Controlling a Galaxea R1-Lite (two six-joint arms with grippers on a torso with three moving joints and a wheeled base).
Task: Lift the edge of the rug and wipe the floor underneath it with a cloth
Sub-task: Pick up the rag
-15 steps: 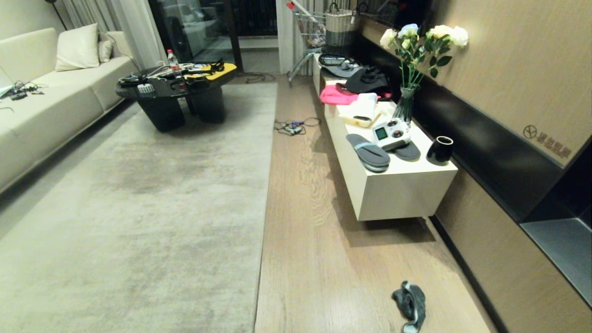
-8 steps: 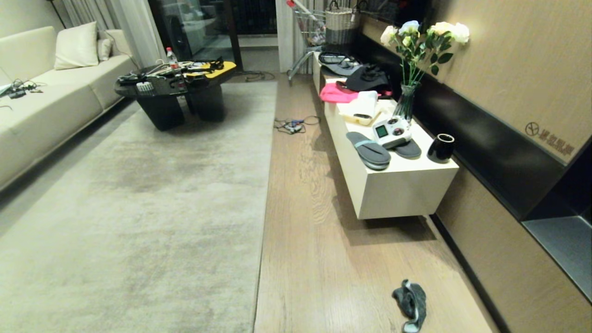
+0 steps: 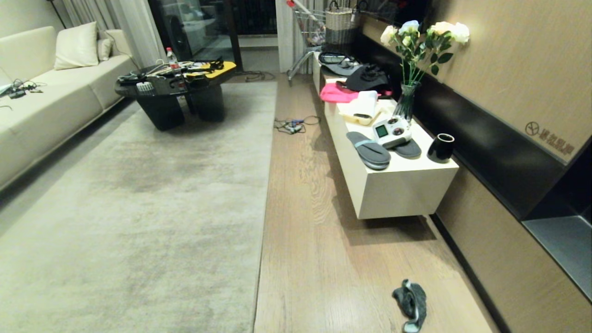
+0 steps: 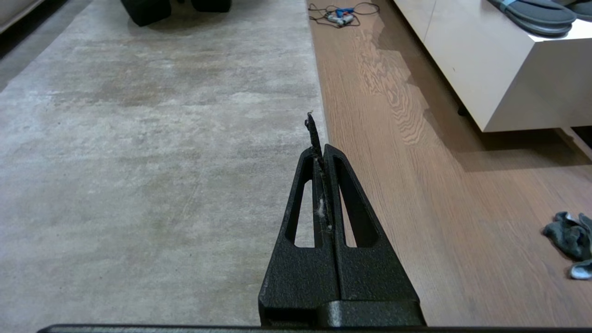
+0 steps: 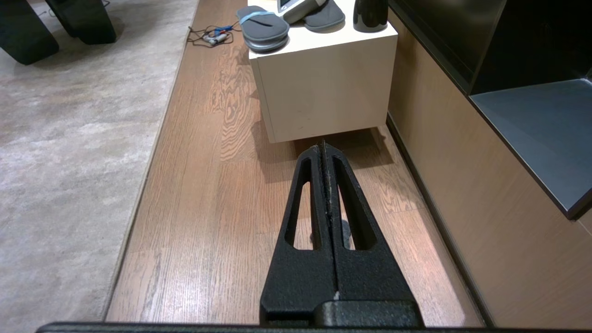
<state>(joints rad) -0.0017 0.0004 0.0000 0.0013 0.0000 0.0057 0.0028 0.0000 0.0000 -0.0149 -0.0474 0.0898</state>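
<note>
The pale grey-beige rug (image 3: 138, 208) lies flat, and the rug edge (image 3: 262, 217) runs straight down the middle of the head view beside the wood-plank floor (image 3: 319, 259). The dark grey cloth (image 3: 410, 303) lies crumpled on the floor near the right wall. Neither gripper shows in the head view. My left gripper (image 4: 322, 149) is shut and empty, hanging above the rug edge (image 4: 312, 69), with the cloth (image 4: 571, 236) off to its side. My right gripper (image 5: 323, 148) is shut and empty above the floor; the cloth (image 5: 344, 229) peeks through its finger slots.
A low white cabinet (image 3: 397, 194) along the right wall carries grey slippers (image 3: 370, 150), a vase of flowers (image 3: 407, 104) and a black cup (image 3: 440, 149). A black coffee table (image 3: 173, 99) stands on the far rug, a sofa (image 3: 41, 111) at left, loose cables (image 3: 291, 126) on the floor.
The head view has shifted very slightly, so the whole scene sits a touch higher in the picture. Nothing in the room has moved.
</note>
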